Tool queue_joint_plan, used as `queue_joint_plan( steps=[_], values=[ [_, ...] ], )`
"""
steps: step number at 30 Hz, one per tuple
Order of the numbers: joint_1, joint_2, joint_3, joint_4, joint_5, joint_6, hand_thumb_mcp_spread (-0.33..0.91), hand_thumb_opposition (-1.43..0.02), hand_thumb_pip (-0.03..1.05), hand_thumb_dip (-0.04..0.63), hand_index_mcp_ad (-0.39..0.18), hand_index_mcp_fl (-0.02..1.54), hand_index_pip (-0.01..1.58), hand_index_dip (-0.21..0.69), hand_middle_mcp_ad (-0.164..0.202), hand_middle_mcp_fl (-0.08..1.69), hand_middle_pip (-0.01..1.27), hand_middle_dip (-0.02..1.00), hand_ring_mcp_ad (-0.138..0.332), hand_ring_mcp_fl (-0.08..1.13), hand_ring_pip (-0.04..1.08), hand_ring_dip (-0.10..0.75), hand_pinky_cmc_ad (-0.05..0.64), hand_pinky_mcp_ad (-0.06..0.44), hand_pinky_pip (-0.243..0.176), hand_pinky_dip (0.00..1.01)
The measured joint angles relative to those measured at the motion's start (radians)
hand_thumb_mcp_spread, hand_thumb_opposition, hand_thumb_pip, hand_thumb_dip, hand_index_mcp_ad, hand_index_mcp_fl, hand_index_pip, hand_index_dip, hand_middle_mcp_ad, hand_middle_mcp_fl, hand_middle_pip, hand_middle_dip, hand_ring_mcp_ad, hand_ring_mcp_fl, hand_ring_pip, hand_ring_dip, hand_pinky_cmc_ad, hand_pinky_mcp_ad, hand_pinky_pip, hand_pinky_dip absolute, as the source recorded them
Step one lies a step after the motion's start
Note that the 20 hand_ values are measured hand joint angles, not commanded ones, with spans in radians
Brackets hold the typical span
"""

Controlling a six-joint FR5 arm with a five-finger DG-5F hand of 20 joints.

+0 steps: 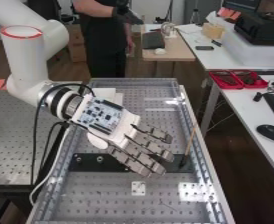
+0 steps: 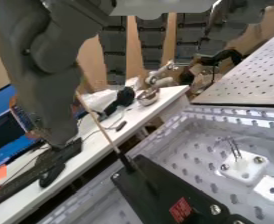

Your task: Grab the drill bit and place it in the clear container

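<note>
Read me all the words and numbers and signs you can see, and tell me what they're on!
Red label on the black plate: it has marks, but too blurry to read.
Circuit board on the hand: any print is too small to read.
So there are none I can read.

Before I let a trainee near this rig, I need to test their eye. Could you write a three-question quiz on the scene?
1. True or false: the robot hand is closed into a fist.
2. Multiple choice: the dark lower end of the thin stick is at a plate. What colour is that plate? A) white; B) red; C) black.
3. Fill in the missing word: in the wrist view, thin pieces stick up from a small block coloured ____.

Key: 1 false; 2 C; 3 white.
</note>
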Motion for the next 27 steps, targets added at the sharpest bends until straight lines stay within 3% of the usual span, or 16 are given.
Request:
queue_joint_plan(
  steps=[7,16,27],
  values=[
    [0.017,-0.084,0.043,0.079,0.071,0.016,0.37,-0.79,0.61,0.255,-0.087,0.34,0.39,0.494,0.103,0.08,0.15,0.11,0.168,0.04,0.10,-0.038,0.141,0.091,-0.087,0.11],
    [0.017,-0.097,0.048,0.098,0.090,0.005,0.38,-0.80,0.60,0.253,-0.094,0.34,0.62,0.471,0.103,0.10,0.15,0.14,0.168,0.04,0.09,-0.038,0.140,0.091,-0.087,0.11],
    [0.028,-0.130,0.078,0.078,0.112,-0.004,0.41,-0.81,0.60,0.257,-0.110,0.24,1.06,0.461,0.103,0.12,0.15,0.16,0.168,0.04,0.09,-0.038,0.140,0.091,-0.087,0.11]
  ],
)
